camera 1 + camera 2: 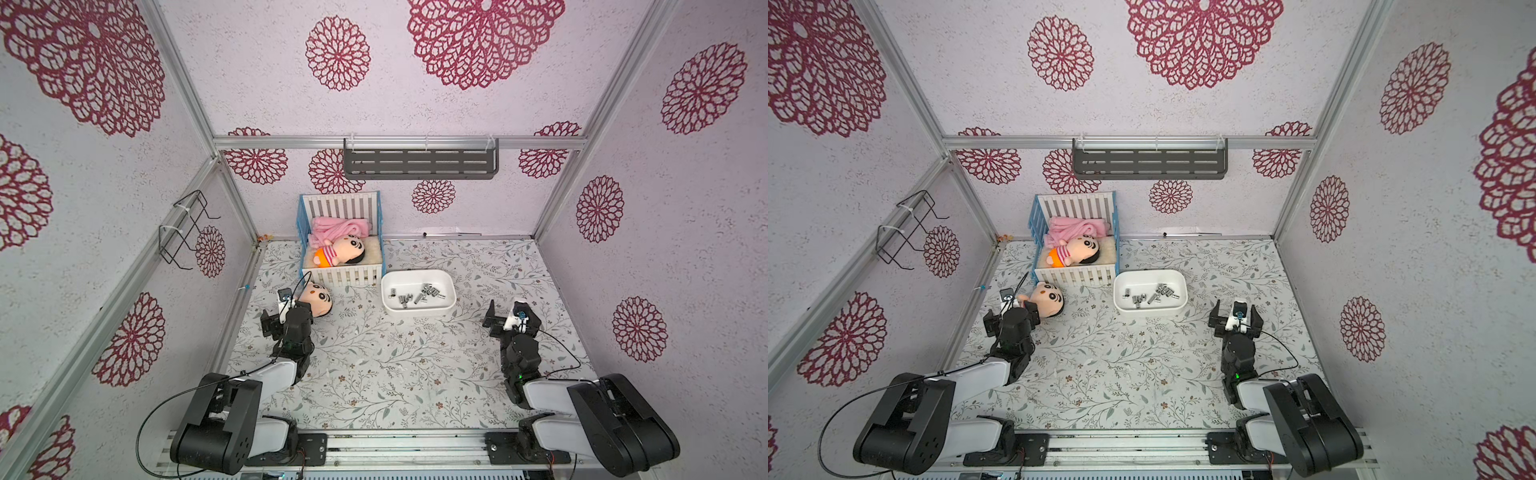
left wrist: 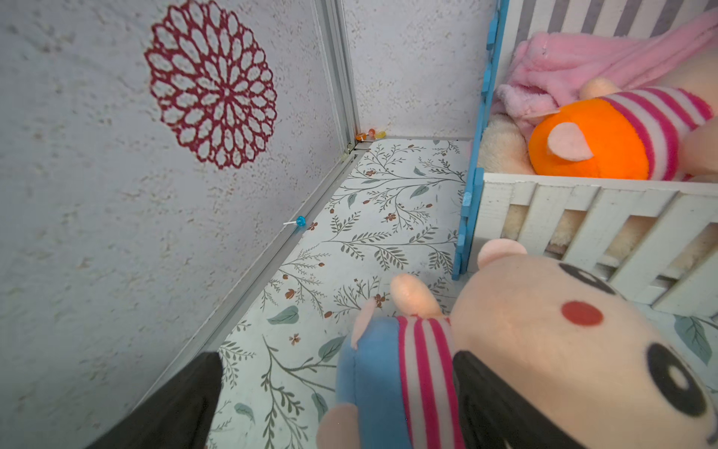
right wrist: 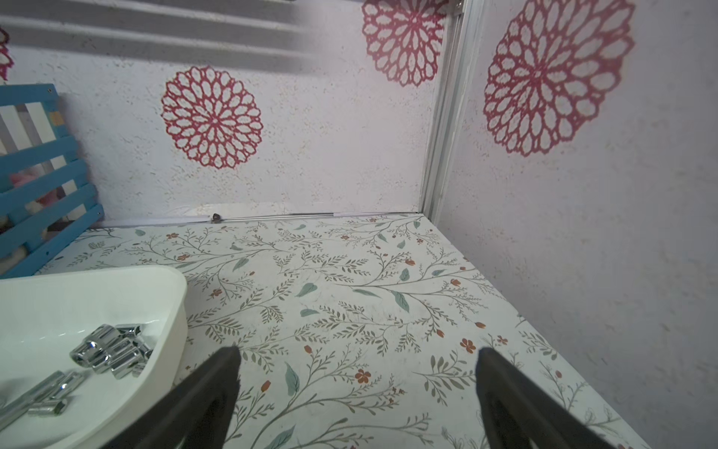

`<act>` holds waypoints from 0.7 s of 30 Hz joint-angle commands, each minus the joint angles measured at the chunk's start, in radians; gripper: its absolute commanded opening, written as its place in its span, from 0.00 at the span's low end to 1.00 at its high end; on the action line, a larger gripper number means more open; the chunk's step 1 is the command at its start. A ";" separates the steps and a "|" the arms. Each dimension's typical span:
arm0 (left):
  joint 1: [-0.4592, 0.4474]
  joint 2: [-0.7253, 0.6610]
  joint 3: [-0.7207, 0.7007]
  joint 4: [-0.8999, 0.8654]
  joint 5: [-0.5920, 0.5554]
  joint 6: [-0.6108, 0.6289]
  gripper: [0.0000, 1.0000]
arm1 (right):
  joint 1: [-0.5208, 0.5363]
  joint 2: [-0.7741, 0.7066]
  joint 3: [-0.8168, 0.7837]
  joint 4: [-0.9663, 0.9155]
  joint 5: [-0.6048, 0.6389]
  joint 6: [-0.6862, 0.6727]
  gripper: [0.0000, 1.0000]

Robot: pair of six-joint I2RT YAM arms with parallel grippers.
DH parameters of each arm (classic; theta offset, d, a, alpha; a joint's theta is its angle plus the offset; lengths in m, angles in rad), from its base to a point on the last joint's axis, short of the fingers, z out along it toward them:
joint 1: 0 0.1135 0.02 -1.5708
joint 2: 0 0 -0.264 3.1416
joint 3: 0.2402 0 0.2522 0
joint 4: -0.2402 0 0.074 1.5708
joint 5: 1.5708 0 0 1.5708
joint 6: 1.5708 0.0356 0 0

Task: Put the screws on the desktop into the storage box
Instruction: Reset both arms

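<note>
Several shiny silver screws lie inside the white storage box, which stands mid-desktop. In the right wrist view the screws are heaped near the box's rounded rim. All the screws I see are in the box; none shows on the leafy desktop. My right gripper hangs open just right of the box, with only the desktop between its fingers. My left gripper is open at the far left, its jaws wide above the desktop near a plush doll.
A plush doll lies on the desktop in front of a blue and white toy crib. The crib holds another doll and a pink blanket. A grey shelf hangs on the back wall and a wire rack on the left wall.
</note>
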 commanded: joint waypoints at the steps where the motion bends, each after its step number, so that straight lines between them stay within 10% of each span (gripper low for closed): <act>1: 0.057 -0.002 0.008 0.119 0.174 0.009 0.97 | -0.011 0.039 0.031 0.103 -0.060 -0.054 0.99; 12: 0.202 0.235 -0.011 0.435 0.382 -0.020 0.97 | -0.139 0.216 0.096 0.127 -0.277 0.053 0.99; 21: 0.216 0.218 0.057 0.260 0.287 -0.078 0.97 | -0.150 0.217 0.095 0.128 -0.293 0.060 0.99</act>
